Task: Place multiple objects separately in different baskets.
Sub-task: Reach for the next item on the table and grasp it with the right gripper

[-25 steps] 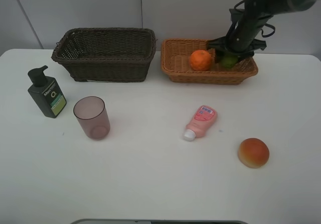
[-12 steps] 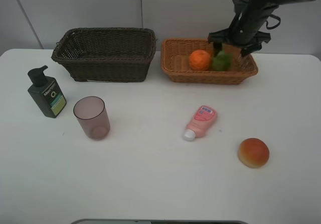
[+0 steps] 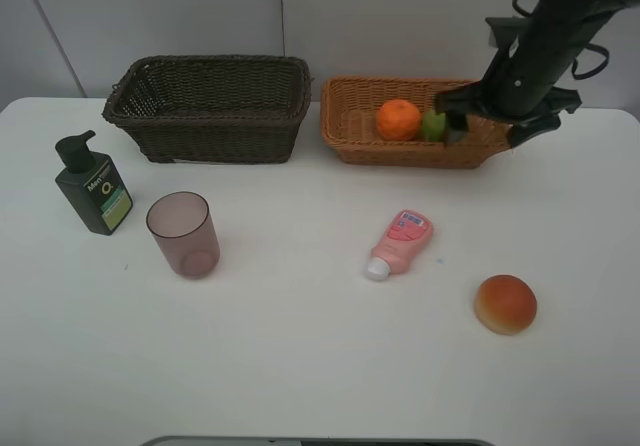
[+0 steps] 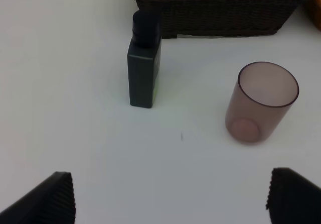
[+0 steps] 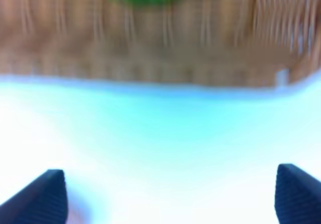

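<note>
Right gripper [image 3: 490, 124]: I see it at the right end of the tan basket [image 3: 352, 138], jaws wide, holding nothing.
Left gripper [image 4: 170, 199]: jaws wide, empty, above the table [image 3: 300, 366] near the cup [image 3: 182, 233].
Tan basket: orange [image 3: 399, 120] and lime [image 3: 433, 125] side by side inside.
Dark basket [image 3: 210, 136]: far left.
Table: pump bottle [image 3: 93, 186] and cup left, tube [image 3: 399, 242] centre, red-orange fruit [image 3: 505, 304] near right.

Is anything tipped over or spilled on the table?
Only the pink tube lies flat on its side on the table, though that may just be how it was put down. The pump bottle and the cup stand upright, and nothing looks spilled or broken.
</note>
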You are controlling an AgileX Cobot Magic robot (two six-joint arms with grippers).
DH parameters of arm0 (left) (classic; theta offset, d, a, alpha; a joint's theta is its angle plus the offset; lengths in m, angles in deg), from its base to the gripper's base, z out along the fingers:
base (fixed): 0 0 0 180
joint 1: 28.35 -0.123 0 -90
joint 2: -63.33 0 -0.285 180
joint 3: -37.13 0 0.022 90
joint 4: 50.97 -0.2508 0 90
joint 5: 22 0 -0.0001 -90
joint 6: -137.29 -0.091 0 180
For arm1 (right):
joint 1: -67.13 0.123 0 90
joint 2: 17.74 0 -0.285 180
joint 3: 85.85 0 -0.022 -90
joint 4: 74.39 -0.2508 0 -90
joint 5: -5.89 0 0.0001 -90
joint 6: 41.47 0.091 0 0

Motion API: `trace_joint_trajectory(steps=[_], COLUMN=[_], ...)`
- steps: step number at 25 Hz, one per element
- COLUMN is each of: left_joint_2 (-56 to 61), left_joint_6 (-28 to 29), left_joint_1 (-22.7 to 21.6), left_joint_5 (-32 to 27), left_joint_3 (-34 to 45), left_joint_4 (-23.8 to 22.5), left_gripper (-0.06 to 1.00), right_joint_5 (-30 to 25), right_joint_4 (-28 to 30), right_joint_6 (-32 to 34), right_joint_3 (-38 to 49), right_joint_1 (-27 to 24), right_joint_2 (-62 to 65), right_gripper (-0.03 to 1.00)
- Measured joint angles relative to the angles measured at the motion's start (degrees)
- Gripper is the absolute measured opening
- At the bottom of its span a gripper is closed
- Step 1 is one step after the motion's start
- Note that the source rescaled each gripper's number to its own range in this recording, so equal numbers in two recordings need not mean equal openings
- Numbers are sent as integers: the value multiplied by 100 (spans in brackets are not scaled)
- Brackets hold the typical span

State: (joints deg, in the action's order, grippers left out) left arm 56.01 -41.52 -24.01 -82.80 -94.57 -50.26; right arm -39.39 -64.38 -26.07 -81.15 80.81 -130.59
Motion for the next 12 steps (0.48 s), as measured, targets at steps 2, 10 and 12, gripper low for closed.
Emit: trace_joint_trajectory(steps=[2, 10, 12], left_joint_2=[0, 0, 0], left_joint_6=[0, 0, 0], left_joint_1=[0, 0, 0], left_joint_5=[0, 0, 0], left_joint_3=[0, 0, 0], left_joint_4=[0, 0, 0], left_gripper=[100, 100, 100], right_joint_5=[-23, -104, -211], right_joint_4=[-125, -224, -266], right_joint_6=[0, 94, 168], right_joint_3=[490, 1914, 2105], right_joint_1=[0, 0, 0], right_joint_2=[348, 1283, 1418], right_gripper=[80, 80, 80])
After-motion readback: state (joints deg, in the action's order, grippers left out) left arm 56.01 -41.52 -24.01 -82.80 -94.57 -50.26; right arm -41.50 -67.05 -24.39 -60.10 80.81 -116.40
